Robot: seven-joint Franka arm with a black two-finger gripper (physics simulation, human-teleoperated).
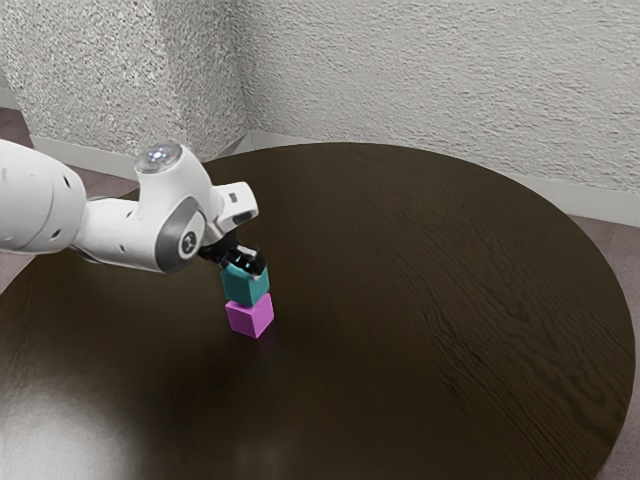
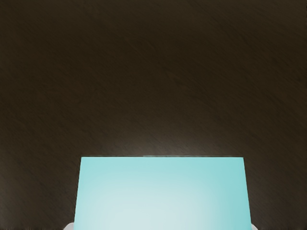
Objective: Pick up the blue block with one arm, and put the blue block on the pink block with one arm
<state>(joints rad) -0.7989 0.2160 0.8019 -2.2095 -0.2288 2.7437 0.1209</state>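
Observation:
The blue block (image 1: 246, 286), teal in colour, sits stacked on the pink block (image 1: 250, 318) on the dark round table (image 1: 420, 300), left of its middle. My black gripper (image 1: 244, 264) comes down on the blue block from above, and its fingers hug the block's top from two sides, shut on it. The white arm reaches in from the exterior view's left. In the wrist view the blue block (image 2: 163, 194) lies large and pale just under my hand, hiding the pink block beneath it.
The table's dark wood surface (image 2: 153, 72) spreads wide around the stack, its edge curving along the exterior view's right. Rough white walls (image 1: 450, 70) stand behind the table.

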